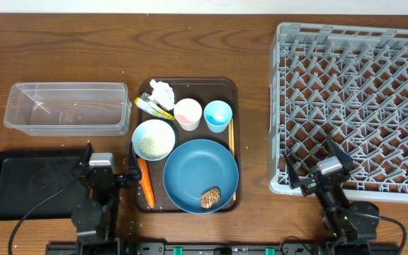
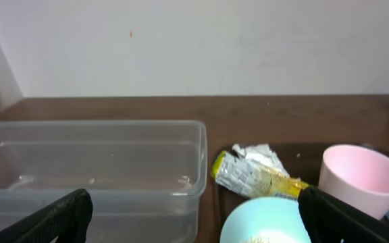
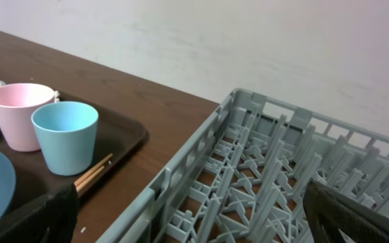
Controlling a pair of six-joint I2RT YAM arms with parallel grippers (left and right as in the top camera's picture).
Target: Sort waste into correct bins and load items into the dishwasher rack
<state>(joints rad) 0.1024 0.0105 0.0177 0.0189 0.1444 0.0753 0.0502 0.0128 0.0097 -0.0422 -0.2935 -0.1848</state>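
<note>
1. Black tray [image 1: 20,185], clear tub [image 1: 68,108]: both left of serving tray [image 1: 227,86].
2. Left gripper [image 1: 107,168]: spread wide, empty, just left of serving tray.
3. On serving tray, far end: tissue [image 1: 163,91], wrapper [image 1: 154,108], pink cup [image 1: 188,113], light blue cup [image 1: 217,115]. Near end: light blue bowl [image 1: 163,127] holding rice [image 1: 151,145], carrot [image 1: 146,180], blue plate [image 1: 197,166] carrying brown food piece [image 1: 210,197]. Right edge: chopsticks [image 1: 231,142].
4. Rack [image 1: 353,106]: right of serving tray.
5. Right gripper [image 1: 316,168]: spread wide, empty, well right of serving tray.
</note>
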